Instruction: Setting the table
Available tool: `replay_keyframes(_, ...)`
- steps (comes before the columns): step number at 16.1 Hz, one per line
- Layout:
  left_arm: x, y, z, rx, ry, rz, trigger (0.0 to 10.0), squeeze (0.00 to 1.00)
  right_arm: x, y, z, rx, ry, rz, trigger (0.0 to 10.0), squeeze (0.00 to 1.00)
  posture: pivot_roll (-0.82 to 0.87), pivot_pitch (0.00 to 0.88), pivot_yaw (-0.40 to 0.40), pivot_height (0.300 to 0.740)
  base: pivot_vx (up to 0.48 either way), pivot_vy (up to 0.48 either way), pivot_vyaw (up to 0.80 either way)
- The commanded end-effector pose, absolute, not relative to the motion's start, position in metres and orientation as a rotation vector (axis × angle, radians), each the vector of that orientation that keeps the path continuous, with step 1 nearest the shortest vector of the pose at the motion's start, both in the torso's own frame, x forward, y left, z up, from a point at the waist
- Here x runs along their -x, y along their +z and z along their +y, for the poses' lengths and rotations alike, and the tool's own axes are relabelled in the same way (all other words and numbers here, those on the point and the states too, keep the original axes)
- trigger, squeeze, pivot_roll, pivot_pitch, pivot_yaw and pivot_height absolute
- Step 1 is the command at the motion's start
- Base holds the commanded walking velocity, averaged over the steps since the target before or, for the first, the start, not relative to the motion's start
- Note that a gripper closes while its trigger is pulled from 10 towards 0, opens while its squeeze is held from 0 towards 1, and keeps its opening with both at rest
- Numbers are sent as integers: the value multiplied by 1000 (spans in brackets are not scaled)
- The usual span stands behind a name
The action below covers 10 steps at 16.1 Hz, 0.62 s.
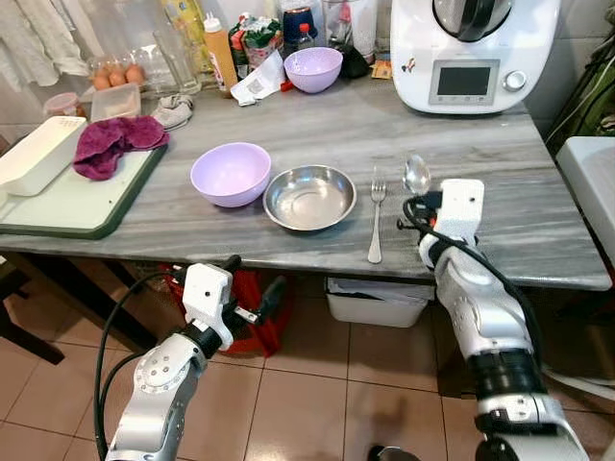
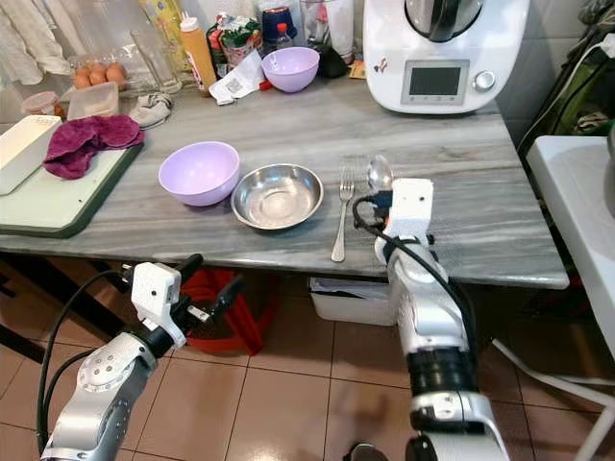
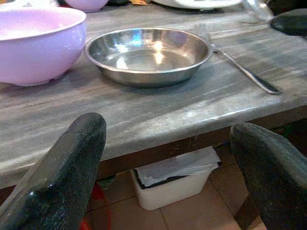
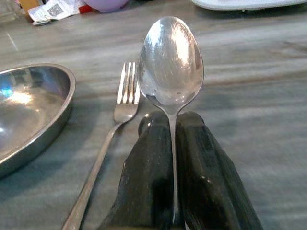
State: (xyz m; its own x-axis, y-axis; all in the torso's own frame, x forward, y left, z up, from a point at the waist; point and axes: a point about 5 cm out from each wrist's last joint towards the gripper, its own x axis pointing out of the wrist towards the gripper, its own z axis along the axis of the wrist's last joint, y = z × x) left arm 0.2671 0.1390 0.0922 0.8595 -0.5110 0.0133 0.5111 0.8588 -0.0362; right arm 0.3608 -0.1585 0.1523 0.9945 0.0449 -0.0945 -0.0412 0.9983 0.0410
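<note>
Here, right claw [image 4: 171, 143] over table [image 1: 538, 211], pinching spoon [image 4: 171, 62] beside fork [image 4: 125, 96].

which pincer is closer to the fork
Right. The right pincer is over the table just beside the fork, shut on the spoon. The left pincer hangs open in front of the table edge.

Glossy metal spoon [image 4: 171, 62], matt stone table [image 1: 500, 182]
</note>
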Motion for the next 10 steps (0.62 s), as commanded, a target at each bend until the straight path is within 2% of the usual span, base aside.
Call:
replay_keyframes(1, -264, 93, 141, 26, -552, 2, 10000, 0, -363, 152, -156, -51, 52, 111, 10000, 0, -99, 138, 119, 740, 0, 0, 0)
replay_keyframes(7, -259, 94, 136, 24, -611, 1, 10000, 0, -373, 146, -151, -106, 68, 175, 10000, 0, -93, 150, 121, 740, 0, 0, 0)
replay_keyframes(10, -257, 97, 132, 85, -623, -2, 10000, 0, -378, 145, -153, -115, 55, 191, 10000, 0, -84, 161, 126, 740, 0, 0, 0)
